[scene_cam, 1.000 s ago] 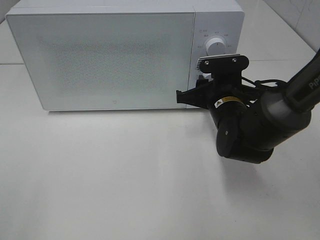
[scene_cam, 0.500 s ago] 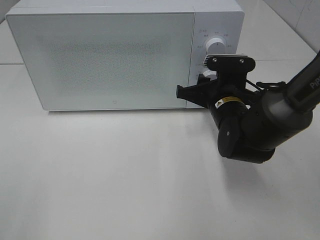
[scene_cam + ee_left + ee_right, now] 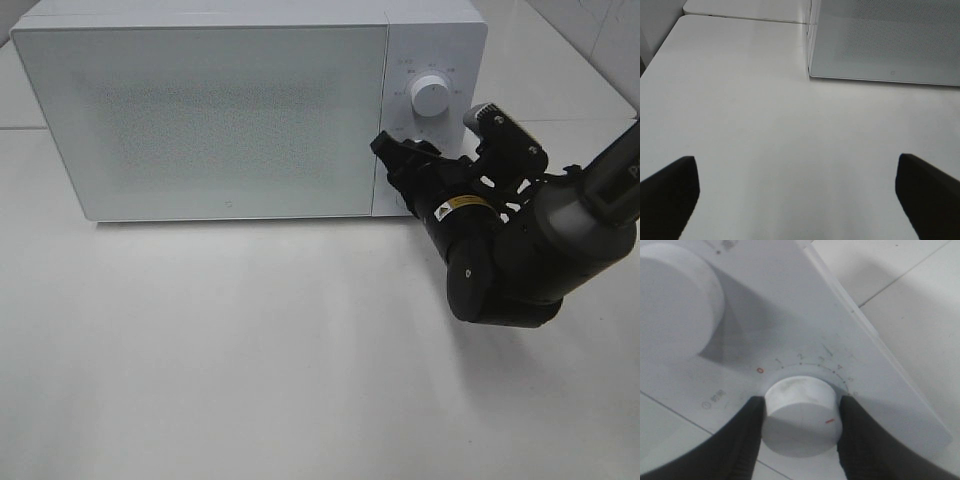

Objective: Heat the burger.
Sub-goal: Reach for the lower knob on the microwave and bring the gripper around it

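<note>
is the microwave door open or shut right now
Shut. In the high view the microwave door lies flush with the control panel, with no gap showing; what is inside cannot be seen.

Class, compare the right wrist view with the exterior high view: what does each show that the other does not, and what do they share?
Only the right wrist view shows the lower knob clamped between the fingers of the right gripper, its red mark and the numbered scale. Only the exterior high view shows the closed microwave door. Both show the upper knob and the control panel.
</note>
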Tool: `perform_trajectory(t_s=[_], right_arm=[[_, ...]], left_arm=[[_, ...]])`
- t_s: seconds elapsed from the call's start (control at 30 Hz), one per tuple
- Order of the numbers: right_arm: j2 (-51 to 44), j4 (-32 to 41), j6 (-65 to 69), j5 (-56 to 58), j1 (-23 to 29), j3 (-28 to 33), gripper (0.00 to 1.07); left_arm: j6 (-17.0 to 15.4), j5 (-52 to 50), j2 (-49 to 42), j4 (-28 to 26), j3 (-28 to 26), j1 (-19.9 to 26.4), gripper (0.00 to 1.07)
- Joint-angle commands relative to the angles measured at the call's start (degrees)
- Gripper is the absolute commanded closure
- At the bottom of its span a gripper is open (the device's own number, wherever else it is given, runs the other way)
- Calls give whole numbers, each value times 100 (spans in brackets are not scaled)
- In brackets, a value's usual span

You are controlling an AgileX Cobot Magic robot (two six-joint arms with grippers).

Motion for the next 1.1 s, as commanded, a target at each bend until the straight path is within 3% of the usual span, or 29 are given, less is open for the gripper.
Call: perform_trajectory(t_s=[0.03, 0.53, 0.83, 1.1], right_arm=[[-23, -917, 1335, -1232, 23, -252, 100], [-23, -917, 5604, -1232, 23, -252, 100], [-23, -911, 6675, -1232, 23, -252, 100], [-23, -900, 6589, -1232, 23, -252, 100]], left_arm=[[0, -63, -80, -34, 11, 11, 7], [0, -63, -80, -34, 11, 11, 7], [0, -63, -80, -34, 11, 11, 7], [0, -63, -80, -34, 11, 11, 7]])
